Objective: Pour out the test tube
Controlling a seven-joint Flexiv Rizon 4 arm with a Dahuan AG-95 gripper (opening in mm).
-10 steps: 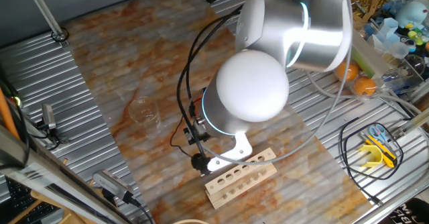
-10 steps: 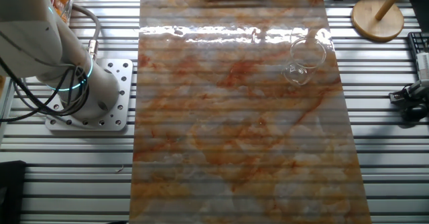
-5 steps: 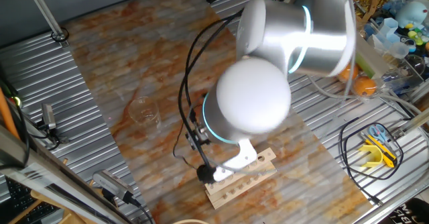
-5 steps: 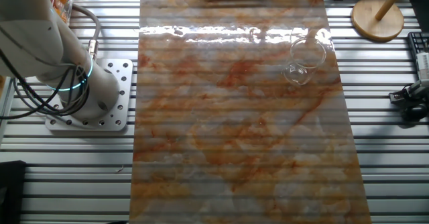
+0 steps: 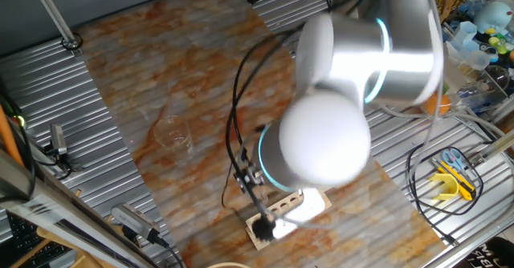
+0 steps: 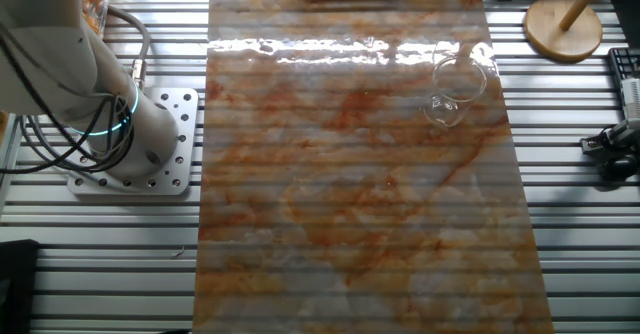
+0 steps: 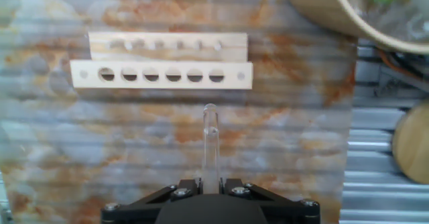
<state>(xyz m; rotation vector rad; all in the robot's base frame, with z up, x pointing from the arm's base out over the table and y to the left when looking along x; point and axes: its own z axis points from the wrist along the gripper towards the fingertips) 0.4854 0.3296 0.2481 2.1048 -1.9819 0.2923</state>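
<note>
Test tube (image 7: 210, 143) upright above wooden rack (image 7: 161, 74)

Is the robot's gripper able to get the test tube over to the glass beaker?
Probably yes. The gripper holds the test tube upright above the wooden rack. The beaker stands apart on the marbled table, with nothing visible between them.
</note>
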